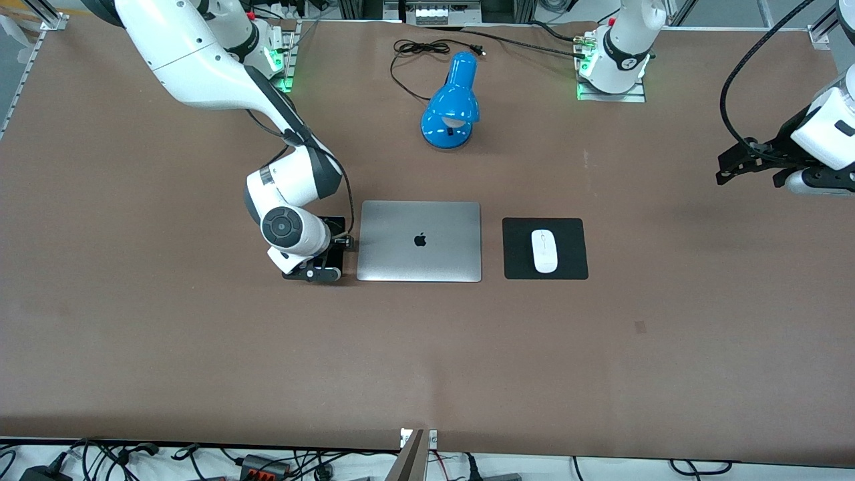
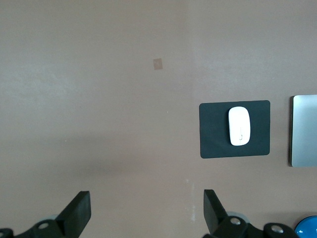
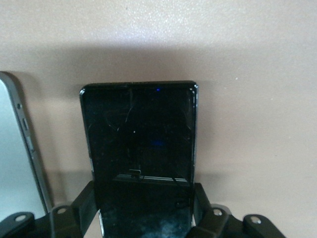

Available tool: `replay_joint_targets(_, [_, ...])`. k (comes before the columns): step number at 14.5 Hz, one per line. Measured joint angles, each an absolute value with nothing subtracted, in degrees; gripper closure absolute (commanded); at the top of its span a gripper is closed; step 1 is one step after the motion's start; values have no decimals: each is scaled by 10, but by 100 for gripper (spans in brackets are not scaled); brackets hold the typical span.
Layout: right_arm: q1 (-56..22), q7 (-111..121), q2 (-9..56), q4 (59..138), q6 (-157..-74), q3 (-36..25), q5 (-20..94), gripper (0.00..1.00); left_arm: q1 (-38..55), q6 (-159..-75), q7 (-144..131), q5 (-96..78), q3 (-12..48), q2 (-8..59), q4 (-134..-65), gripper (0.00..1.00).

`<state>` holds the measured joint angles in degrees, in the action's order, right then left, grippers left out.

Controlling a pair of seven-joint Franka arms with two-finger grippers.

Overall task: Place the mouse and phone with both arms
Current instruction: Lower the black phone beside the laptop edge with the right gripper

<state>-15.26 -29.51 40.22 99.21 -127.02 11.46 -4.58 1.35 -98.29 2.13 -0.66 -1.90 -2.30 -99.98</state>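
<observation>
The white mouse lies on a square black mat beside the laptop, toward the left arm's end; it also shows in the left wrist view. My left gripper is open and empty, up over bare table at the left arm's end. My right gripper is down at the laptop's edge toward the right arm's end. In the right wrist view its fingers close on both long edges of the black phone, which lies flat at table level. In the front view the hand hides most of the phone.
A closed silver laptop lies mid-table, its edge close to the phone. A blue desk lamp with a black cable sits farther from the front camera. A small dark mark is on the brown tabletop.
</observation>
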Motion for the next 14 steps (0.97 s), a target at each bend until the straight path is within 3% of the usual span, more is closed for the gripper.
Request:
replay_joint_targets(1, [-152, -295, 402, 992, -1269, 115, -46, 75, 13, -983, 21, -7, -19, -23, -1000, 0])
replay_joint_targets(2, [-153, -295, 401, 992, -1268, 115, -46, 62, 13, -983, 22, -7, -18, -23, -1000, 0])
replay_joint_targets(3, [-153, -295, 400, 992, -1265, 115, -46, 2, 13, -983, 22, -7, -18, -23, -1000, 0])
replay_joint_targets(9, [-152, -296, 375, 982, -1258, 115, -46, 0, 13, -983, 24, -7, -17, -23, -1000, 0])
replay_joint_targets(14, [-134, -296, 323, 870, -1108, 112, -47, 0, 13, -983, 24, -7, -17, -23, -1000, 0])
